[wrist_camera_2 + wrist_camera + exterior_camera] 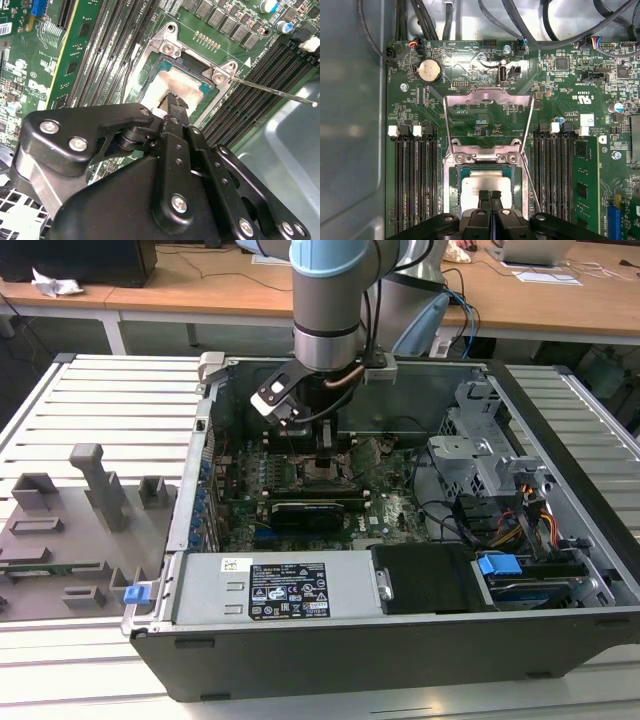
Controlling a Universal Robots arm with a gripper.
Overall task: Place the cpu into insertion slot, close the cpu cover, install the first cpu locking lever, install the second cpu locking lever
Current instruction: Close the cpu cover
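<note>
- Arm (pixel 325 290) reaches down into the open computer case (pixel 330 665); gripper (pixel 325 455) is low over the motherboard (pixel 395 505), mid-case.
- Gripper (pixel 490 196) fingers are closed against each other, with no gap worth noting and nothing clamped between them.
- Fingertips (pixel 173 101) sit right on or just above the cpu top; cannot tell if they actually touch.
- cpu (pixel 481 182) lies flat inside the insertion slot (pixel 145 70), silver top up, green edge showing around it in both wrist views.
- cpu (pixel 177 82) is partly hidden by the fingers on the near side.
- cpu cover (pixel 487 95) is open, swung back off the slot on its hinge edge, with board visible through its square cut-out.
- Locking lever (pixel 270 91) is a thin metal rod, unlatched, angling out from a slot corner over the memory slots (pixel 250 85).
- Same lever (pixel 532 185) runs along one side of the slot in the first wrist view.
- Coin battery (pixel 428 71) is on the board beyond the open cover, well apart from the slot.
</note>
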